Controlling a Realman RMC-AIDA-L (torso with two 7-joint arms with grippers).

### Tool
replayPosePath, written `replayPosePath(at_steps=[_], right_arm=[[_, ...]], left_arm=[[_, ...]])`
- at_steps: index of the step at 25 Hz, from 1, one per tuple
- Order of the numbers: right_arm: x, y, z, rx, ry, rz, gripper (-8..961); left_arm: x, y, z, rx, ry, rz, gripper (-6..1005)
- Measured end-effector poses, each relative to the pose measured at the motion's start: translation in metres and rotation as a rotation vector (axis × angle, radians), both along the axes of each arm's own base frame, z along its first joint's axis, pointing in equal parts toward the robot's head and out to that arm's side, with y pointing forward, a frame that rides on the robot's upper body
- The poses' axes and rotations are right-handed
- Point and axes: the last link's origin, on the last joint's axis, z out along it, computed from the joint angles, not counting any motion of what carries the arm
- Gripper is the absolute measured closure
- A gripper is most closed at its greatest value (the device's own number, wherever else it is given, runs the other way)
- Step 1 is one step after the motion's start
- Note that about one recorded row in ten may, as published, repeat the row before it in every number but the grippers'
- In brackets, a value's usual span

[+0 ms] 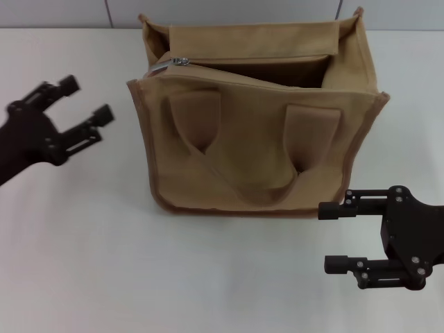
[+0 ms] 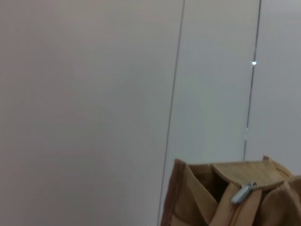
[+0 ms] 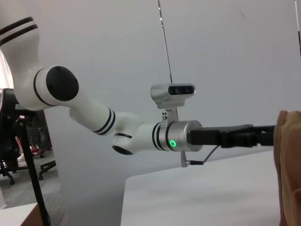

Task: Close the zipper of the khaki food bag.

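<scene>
Zipper (image 1: 243,64) on the khaki food bag (image 1: 257,139) lies open along the bag's top, its silver pull (image 1: 181,62) at the end nearest our left gripper (image 1: 88,102). That gripper hangs beside the bag, fingers spread, holding nothing. We judge it should pinch the pull squarely and draw straight along the tape, while our right gripper (image 1: 335,237), also open in front of the bag, steadies the far end.

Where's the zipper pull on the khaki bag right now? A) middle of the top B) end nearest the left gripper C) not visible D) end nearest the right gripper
B: the silver zipper pull sits at the khaki food bag's top corner toward the open left gripper, with the top gaping open beyond it.
</scene>
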Motion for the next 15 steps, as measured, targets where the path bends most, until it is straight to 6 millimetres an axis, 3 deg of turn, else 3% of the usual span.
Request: replayPosePath(at_steps=[7, 15], right_arm=[[0.002, -0.001, -0.001, -0.001, 0.001, -0.01, 292], [0.004, -0.002, -0.001, 0.001, 0.004, -0.023, 292]], left_arm=[[0.022, 0.021, -0.025, -0.08, 0.035, -0.057, 168], [0.032, 0.032, -0.034, -0.063, 0.021, -0.071, 168]])
